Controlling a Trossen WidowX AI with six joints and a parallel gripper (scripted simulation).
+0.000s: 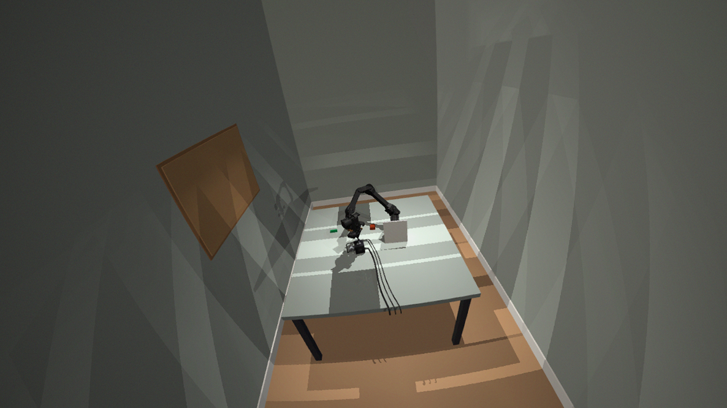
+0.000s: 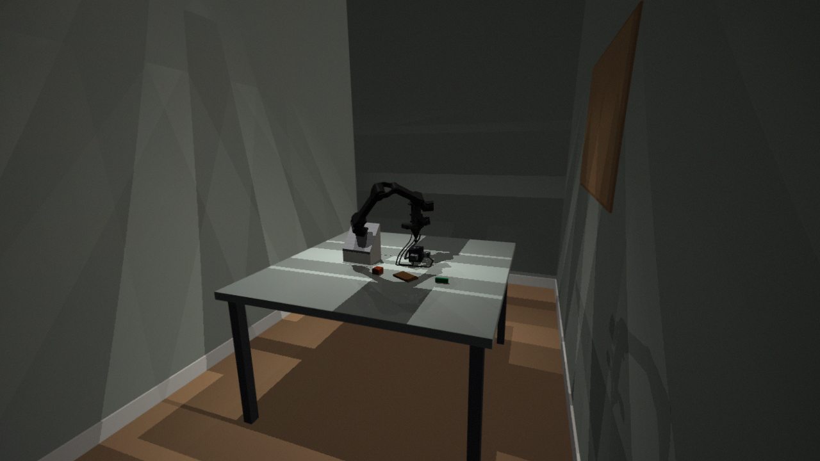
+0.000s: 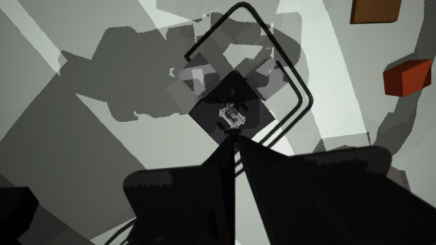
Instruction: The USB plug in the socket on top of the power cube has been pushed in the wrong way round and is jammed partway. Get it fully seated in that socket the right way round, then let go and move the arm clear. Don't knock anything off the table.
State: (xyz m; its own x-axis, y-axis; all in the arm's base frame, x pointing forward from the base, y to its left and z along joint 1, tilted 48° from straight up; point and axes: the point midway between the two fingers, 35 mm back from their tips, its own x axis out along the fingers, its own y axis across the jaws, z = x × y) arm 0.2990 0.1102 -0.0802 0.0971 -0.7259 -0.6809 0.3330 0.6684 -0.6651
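Observation:
The black power cube (image 1: pixel 359 248) (image 2: pixel 415 253) (image 3: pixel 204 109) stands on the table. Its top socket (image 3: pixel 232 116) shows in the wrist view, with a pale metal rim and its opening uncovered. My gripper (image 1: pixel 358 237) (image 2: pixel 416 236) (image 3: pixel 234 141) points down above the cube, shut on the USB plug. The dark plug (image 3: pixel 233 131) shows only as a small piece at the fingertips, by the socket's near edge in the wrist view. It looks out of the socket. Its height above the cube and which way round it faces cannot be told.
Grey blocks (image 3: pixel 197 76) (image 3: pixel 269 79) sit at the cube's sides, with black cables (image 1: pixel 376 268) (image 3: pixel 289 61) around it. A red block (image 1: pixel 372 226) (image 2: pixel 377 270) (image 3: pixel 393 82), brown slab (image 2: pixel 405 276) (image 3: pixel 375 11), green block (image 1: pixel 333 231) (image 2: pixel 441 280) and pale box (image 1: pixel 395 232) (image 2: pixel 372 246) stand nearby.

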